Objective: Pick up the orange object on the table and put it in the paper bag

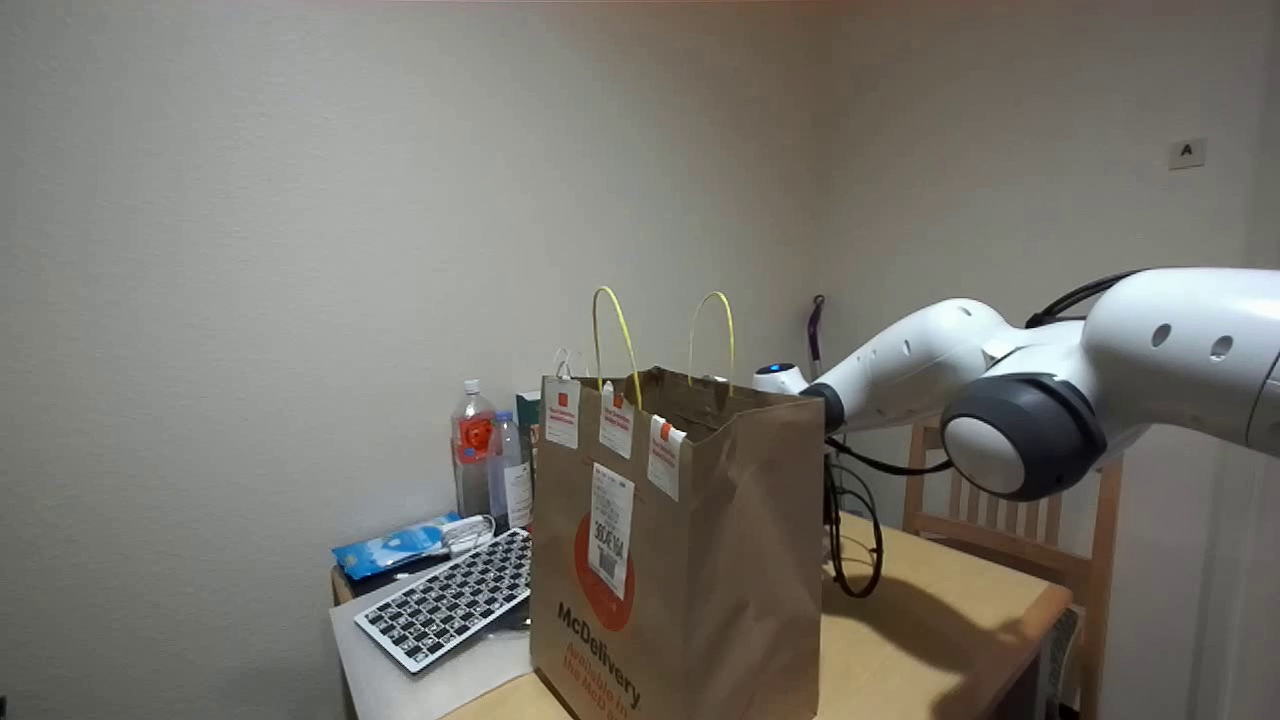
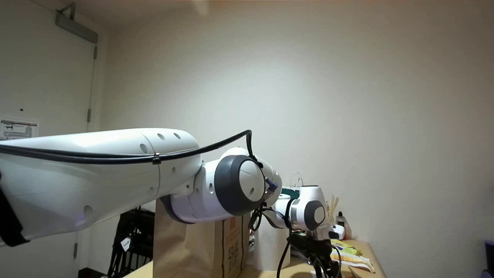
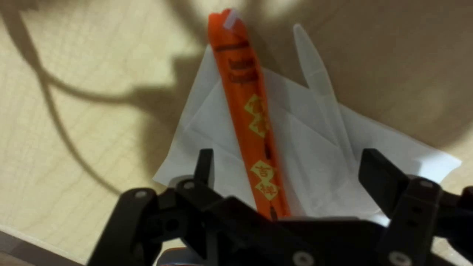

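The orange object (image 3: pixel 245 111) is a long thin orange packet with yellow diamonds and dark print. It lies on a white napkin on the light wooden table (image 3: pixel 92 136) in the wrist view; it cannot be made out in either exterior view. My gripper (image 3: pixel 288 160) is open, with the packet's near part between its two fingers, left of the middle and apart from both. The packet's near end is hidden by the gripper body. The gripper (image 2: pixel 318 255) also shows in an exterior view. The brown paper bag (image 1: pixel 755 560) stands upright with its top open; it also shows, partly behind the arm (image 2: pixel 185 247).
A translucent plastic utensil (image 3: pixel 325 92) lies on the napkin (image 3: pixel 207 125) right of the packet. A paper towel roll (image 2: pixel 270 247) stands between bag and gripper. A keyboard (image 1: pixel 450 600) and bottles (image 1: pixel 472 450) are beside the bag. Yellow and white packaging (image 2: pixel 351 255) lies beyond the gripper.
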